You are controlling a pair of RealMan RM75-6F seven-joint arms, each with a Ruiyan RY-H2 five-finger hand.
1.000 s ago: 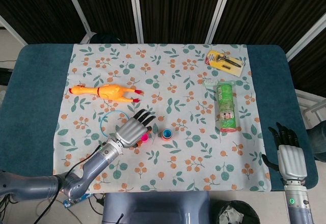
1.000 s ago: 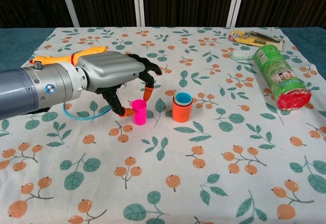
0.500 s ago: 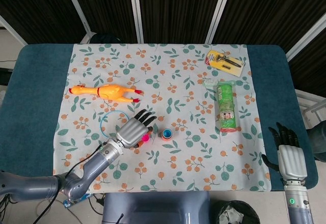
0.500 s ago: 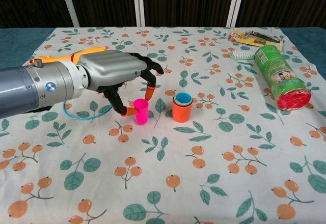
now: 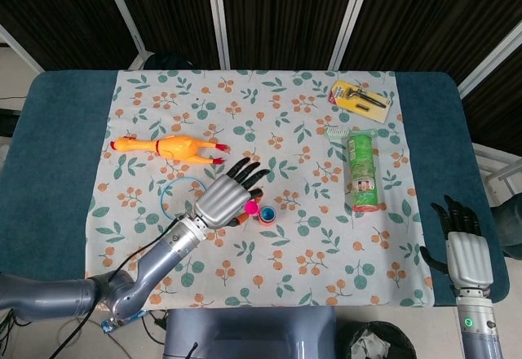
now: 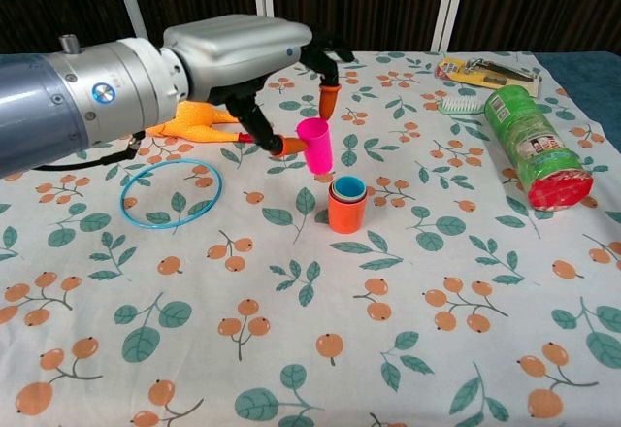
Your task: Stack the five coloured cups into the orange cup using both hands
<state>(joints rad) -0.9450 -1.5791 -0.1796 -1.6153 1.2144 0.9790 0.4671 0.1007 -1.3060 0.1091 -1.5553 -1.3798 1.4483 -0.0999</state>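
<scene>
My left hand (image 6: 254,53) pinches a pink cup (image 6: 314,145) between thumb and a finger and holds it in the air, tilted, just above and left of the orange cup (image 6: 345,212). That orange cup stands upright on the cloth with a blue cup (image 6: 347,189) nested inside. From the head view the left hand (image 5: 222,197) sits beside the pink cup (image 5: 252,207) and the orange cup (image 5: 267,213). My right hand (image 5: 461,245) hangs off the table's right front corner, fingers apart, holding nothing.
A rubber chicken (image 5: 167,147) lies at the left, and a blue ring (image 6: 171,192) rests in front of it. A green can (image 6: 530,147) lies on its side at the right, with a brush (image 5: 352,132) and a carded tool (image 5: 360,100) behind it.
The left hand has lifted the pink cup off the cloth and carried it up and to the right, toward the orange cup. The right hand has stayed put.
</scene>
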